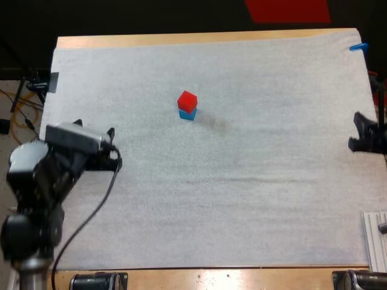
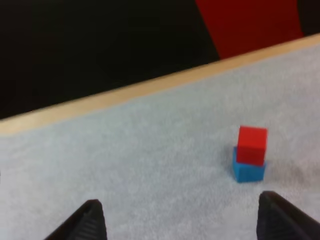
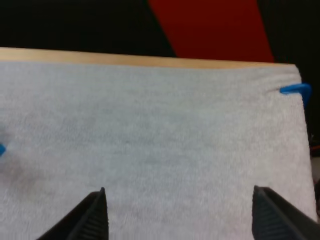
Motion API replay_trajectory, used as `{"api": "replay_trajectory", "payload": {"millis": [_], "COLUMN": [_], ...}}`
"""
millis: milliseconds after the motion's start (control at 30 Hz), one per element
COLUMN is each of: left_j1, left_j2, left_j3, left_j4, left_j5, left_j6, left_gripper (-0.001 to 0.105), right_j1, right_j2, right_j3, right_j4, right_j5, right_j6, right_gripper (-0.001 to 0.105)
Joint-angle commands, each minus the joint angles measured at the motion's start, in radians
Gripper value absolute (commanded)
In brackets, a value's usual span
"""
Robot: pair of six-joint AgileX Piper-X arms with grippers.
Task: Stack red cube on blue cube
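The red cube (image 1: 187,99) sits on top of the blue cube (image 1: 187,113) near the middle of the white mat, a little toward the far side. In the left wrist view the red cube (image 2: 251,145) rests slightly askew on the blue cube (image 2: 248,170), well beyond my fingers. My left gripper (image 1: 112,147) is pulled back at the mat's left side, open with nothing between its fingers (image 2: 85,222). My right gripper (image 1: 358,133) hangs at the mat's right edge, open and far from the cubes, its fingers (image 3: 92,215) wide apart over bare mat.
The white mat (image 1: 242,193) covers most of the wooden table (image 1: 181,38). A metal rack (image 1: 376,238) stands at the near right corner. Cables and a clamp (image 1: 37,84) lie off the mat's left edge.
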Motion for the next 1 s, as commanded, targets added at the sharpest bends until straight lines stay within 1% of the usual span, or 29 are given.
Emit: {"api": "replay_trajectory", "payload": {"millis": [0, 33, 133, 300, 333, 567, 700, 800, 900, 967], "left_j1": [-0.013, -0.015, -0.03, -0.03, -0.03, -0.03, -0.03, -0.03, -0.03, -0.03], "left_j2": [-0.078, -0.092, -0.206, -0.412, -0.427, -0.652, -0.772, -0.845, -0.834, -0.837], "left_j3": [0.003, 0.007, 0.031, 0.094, 0.102, 0.19, 0.226, 0.234, 0.22, 0.228], "left_j4": [0.009, 0.01, 0.013, 0.066, 0.072, 0.205, 0.284, 0.353, 0.441, 0.458], "left_j5": [-0.006, -0.006, -0.006, -0.003, -0.003, -0.003, -0.003, -0.003, 0.005, 0.006], "left_j6": [-0.013, -0.013, -0.013, -0.013, -0.013, -0.013, -0.013, -0.013, -0.011, -0.004], "left_gripper": [0.063, 0.063, 0.063, 0.063, 0.063, 0.063, 0.063, 0.063, 0.063, 0.063], "right_j1": [0.001, 0.001, 0.001, 0.001, 0.001, 0.001, 0.001, 0.001, 0.001, 0.001], "right_j2": [-0.046, -0.056, -0.146, -0.309, -0.321, -0.548, -0.667, -0.744, -0.832, -0.858], "right_j3": [0.032, 0.04, 0.094, 0.166, 0.172, 0.254, 0.306, 0.338, 0.36, 0.367], "right_j4": [0.007, 0.007, 0.015, 0.037, 0.039, 0.073, 0.08, 0.084, 0.091, 0.094], "right_j5": [-0.013, -0.013, -0.013, -0.013, -0.009, -0.013, -0.048, -0.048, -0.048, -0.051], "right_j6": [-0.002, -0.001, 0.0, 0.0, 0.0, 0.003, 0.046, 0.061, 0.061, 0.056], "right_gripper": [0.059, 0.059, 0.059, 0.059, 0.059, 0.059, 0.059, 0.059, 0.059, 0.059]}}
